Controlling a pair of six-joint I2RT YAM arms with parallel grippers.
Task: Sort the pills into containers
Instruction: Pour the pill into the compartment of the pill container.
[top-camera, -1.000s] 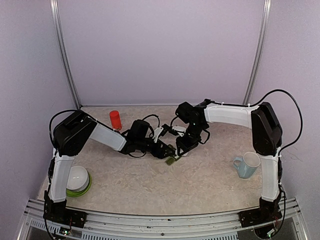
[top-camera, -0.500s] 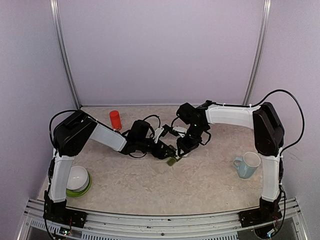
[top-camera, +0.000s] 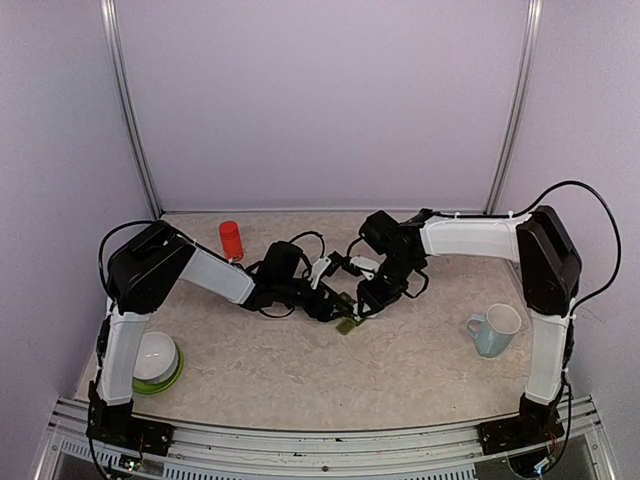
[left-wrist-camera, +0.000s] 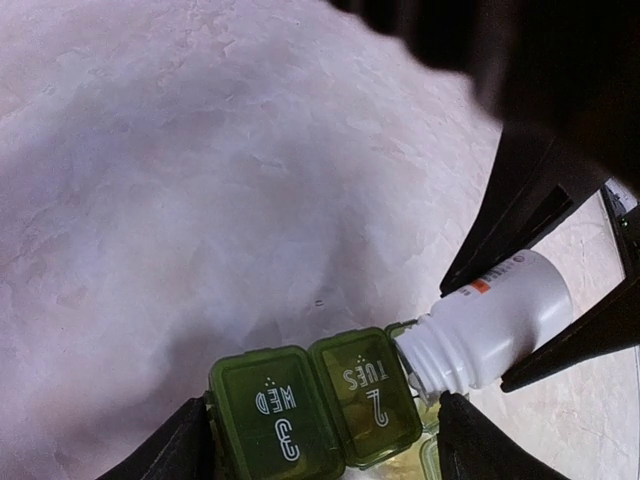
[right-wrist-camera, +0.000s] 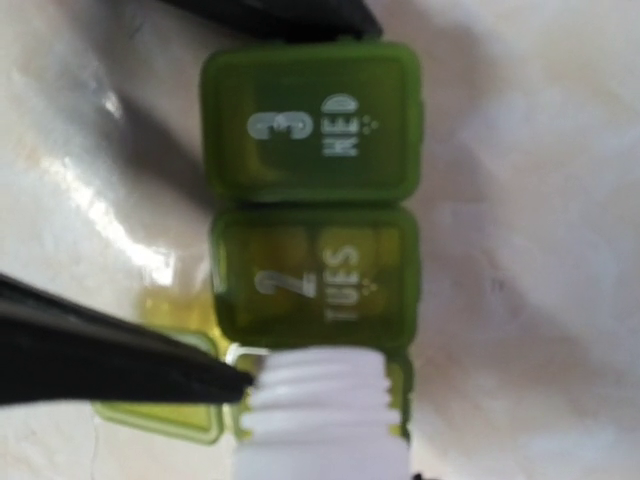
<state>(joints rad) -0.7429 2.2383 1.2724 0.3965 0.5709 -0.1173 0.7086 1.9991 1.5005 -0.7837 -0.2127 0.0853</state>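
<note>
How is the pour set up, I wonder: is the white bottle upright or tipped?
Tipped. The white bottle lies nearly sideways, its uncapped threaded mouth at the containers' end compartment beside the TUES lid.

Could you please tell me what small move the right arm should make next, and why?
Probably tip the white bottle a little further, mouth down. The right gripper holds it tilted, its threaded mouth over the end compartment, apparently open, beside the TUES lid. The left gripper holds the pill organizer at both ends, and no pill is seen falling.
</note>
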